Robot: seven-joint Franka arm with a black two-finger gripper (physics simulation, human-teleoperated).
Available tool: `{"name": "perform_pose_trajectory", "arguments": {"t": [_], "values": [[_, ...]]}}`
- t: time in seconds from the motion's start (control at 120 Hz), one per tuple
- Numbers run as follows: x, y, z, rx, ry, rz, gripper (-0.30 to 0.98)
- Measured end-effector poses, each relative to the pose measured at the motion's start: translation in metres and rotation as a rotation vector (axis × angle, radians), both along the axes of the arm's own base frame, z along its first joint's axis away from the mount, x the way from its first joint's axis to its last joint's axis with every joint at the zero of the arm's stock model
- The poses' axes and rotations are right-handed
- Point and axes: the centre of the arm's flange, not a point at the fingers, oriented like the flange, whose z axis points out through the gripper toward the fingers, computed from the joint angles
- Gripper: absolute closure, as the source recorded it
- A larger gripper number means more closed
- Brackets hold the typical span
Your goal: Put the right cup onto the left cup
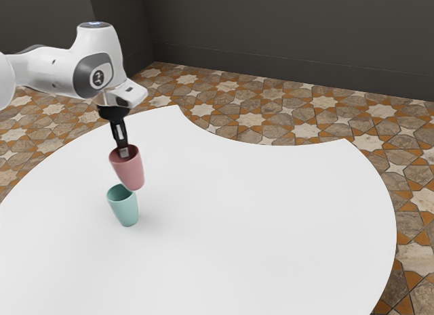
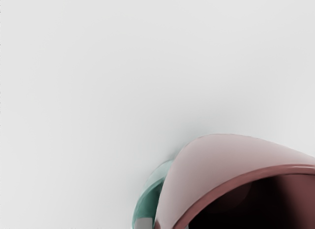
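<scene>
Fingers (image 1: 120, 134) clamped on the wall of the pink cup (image 1: 129, 173), near its rim, one inside the mouth and one outside. Gripper (image 1: 123, 152) points down, with a slight slant in the exterior view. White arm (image 1: 49, 68) enters from the exterior view's left, bends at the wrist and drops to the hand above the table. Pink cup is held mouth up, clear of the tabletop, above the teal cup (image 1: 126, 210); the two are not nested. Teal cup stands upright on the table. Exact alignment of pink base over teal mouth: cannot tell. In the wrist view both cups are cut off by the frame edge; pink cup covers most of the teal one, and its interior is dark, bottom hard to make out. Arm's base end is outside the exterior view. Surface: smooth white tabletop (image 1: 271, 213), rounded outer edge, one concave bite along the far side. Floor (image 1: 369, 140) is tiled in stars and polygons, cream, brown and orange. Dark grey wall (image 1: 291, 30) behind, with a baseboard (image 1: 285, 72) along its foot.
</scene>
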Motion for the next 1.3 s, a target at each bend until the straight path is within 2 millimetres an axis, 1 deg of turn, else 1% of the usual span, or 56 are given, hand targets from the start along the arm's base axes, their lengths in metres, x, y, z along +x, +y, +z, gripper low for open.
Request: {"name": "perform_pose_trajectory", "arguments": {"t": [0.133,0.3,0.55,0.725,1.067,1.3], "values": [[-0.005,0.006,0.003,0.014,0.012,0.009,0.79],[-0.009,0.016,0.0,0.04,0.035,0.024,0.79],[-0.008,0.016,-0.007,0.062,0.057,0.026,0.79],[-0.009,0.019,-0.008,0.082,0.063,0.029,0.79],[-0.003,0.018,-0.038,0.095,0.108,0.037,0.79],[0.0,0.018,-0.047,0.099,0.118,0.041,0.79]]}}
